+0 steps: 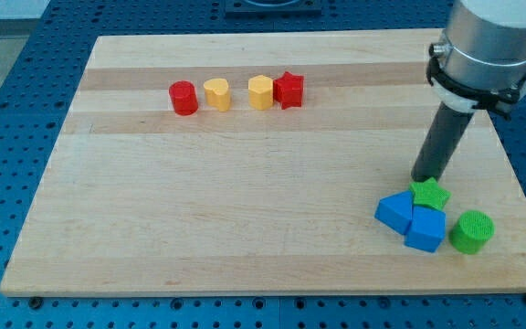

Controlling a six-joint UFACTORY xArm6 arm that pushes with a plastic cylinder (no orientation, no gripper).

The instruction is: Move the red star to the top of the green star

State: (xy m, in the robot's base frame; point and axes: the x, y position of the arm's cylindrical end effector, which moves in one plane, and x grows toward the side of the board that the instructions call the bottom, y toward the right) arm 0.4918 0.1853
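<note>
At 11 o'clock of matte green star [429, 194], touching: my tip [423, 178], bare rod, holding nothing. Red star [289, 90] far off at 10.

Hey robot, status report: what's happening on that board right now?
My tip just above green star. Red star far off, touching yellow block. Path between open.

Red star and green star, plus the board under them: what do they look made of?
Red star and green star: probably moulded or printed plastic, matte, judging by uniform saturated colour and soft highlights. Board: light wood, smooth, with visible grain and plank stripes. My tip sits just above the green star's top edge.
</note>
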